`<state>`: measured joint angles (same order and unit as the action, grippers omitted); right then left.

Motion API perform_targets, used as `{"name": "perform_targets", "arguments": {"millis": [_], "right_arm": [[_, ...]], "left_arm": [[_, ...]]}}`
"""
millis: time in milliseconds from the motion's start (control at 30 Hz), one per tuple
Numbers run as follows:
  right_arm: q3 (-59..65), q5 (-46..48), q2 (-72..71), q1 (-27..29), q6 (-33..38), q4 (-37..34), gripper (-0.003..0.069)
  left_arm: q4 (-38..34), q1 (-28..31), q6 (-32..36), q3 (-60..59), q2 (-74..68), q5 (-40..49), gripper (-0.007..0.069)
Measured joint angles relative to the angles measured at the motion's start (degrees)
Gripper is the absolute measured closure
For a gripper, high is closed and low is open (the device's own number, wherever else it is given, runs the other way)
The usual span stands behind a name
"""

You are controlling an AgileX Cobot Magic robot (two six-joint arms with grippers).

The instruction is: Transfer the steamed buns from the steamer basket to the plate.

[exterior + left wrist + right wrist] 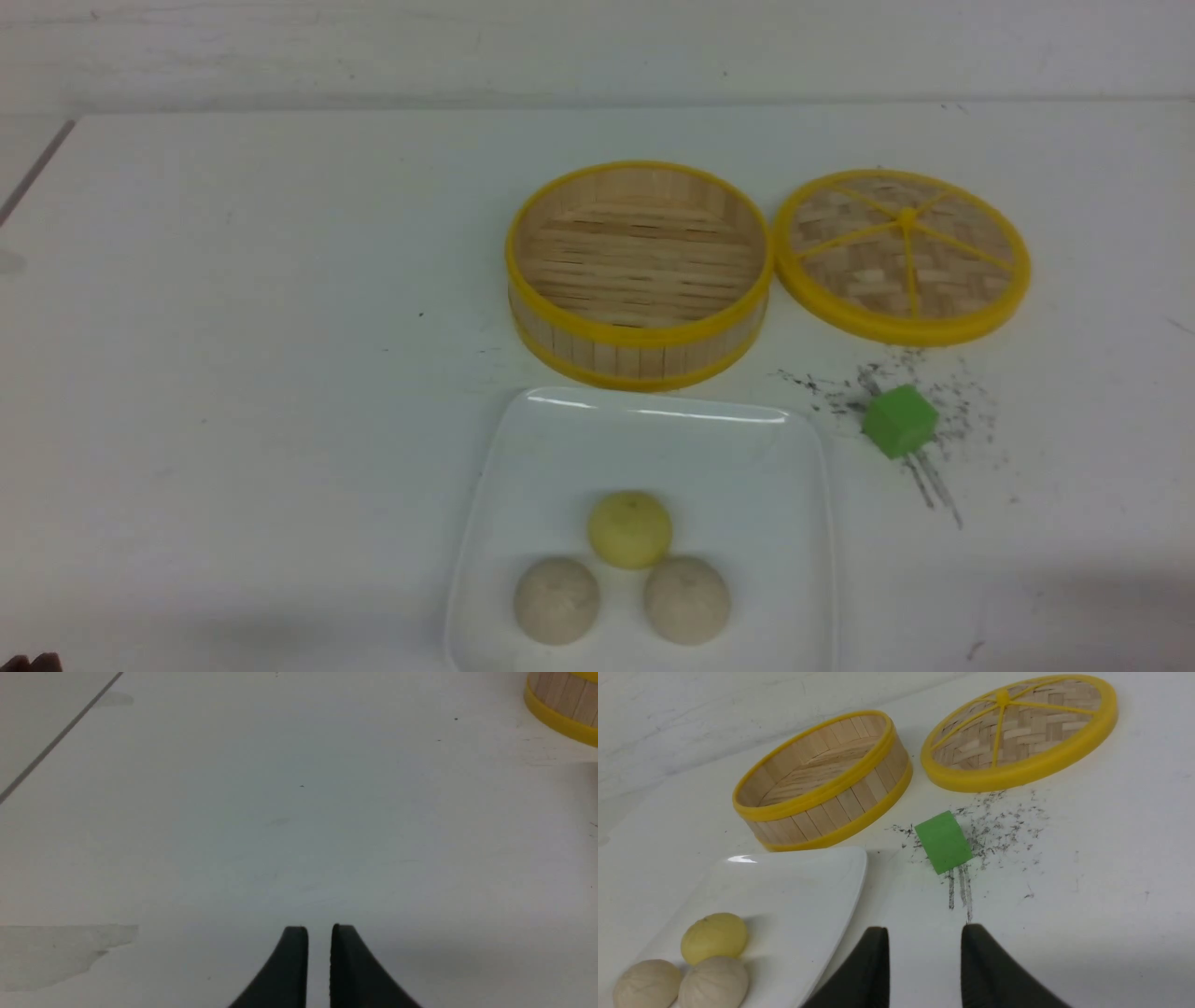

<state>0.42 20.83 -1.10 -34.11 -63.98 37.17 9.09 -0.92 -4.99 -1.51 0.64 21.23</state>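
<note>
Three steamed buns lie on the white plate (653, 439) near the table's front: a pale yellow one (630, 529) and two beige ones (556, 600) (687, 599). Behind the plate stands the steamer basket (639, 341), with only its slatted floor showing inside. My right gripper (924, 927) is open over bare table, nothing between its fingers, with the plate (798, 886) and buns (714, 935) off to one side. My left gripper (319, 927) hangs over bare table with a narrow gap between its fingers and nothing in it; the basket's edge (565, 704) shows in a far corner.
The flat woven lid (904, 254) lies right of the basket. A green cube (899, 421) sits in front of the lid among dark scuff marks, just right of the plate. The table's left edge (37, 168) runs at the far left.
</note>
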Motion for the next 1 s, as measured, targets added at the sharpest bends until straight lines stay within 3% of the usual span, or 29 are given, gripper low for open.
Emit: {"name": "perform_targets", "arguments": {"millis": [233,533,1000], "right_arm": [[0.0,0.0,0.0,0.0,0.0,0.0,0.0419],[0.0,0.0,0.0,0.0,0.0,0.0,0.0419],[0.0,0.0,0.0,0.0,0.0,0.0,0.0419]], "left_arm": [[-0.5,0.0,1.8,0.0,0.0,0.0,0.0517],[-6.5,0.0,11.5,0.0,0.0,0.0,0.0503],[-7.0,0.0,2.9,0.1,0.0,0.1,0.0499]]}}
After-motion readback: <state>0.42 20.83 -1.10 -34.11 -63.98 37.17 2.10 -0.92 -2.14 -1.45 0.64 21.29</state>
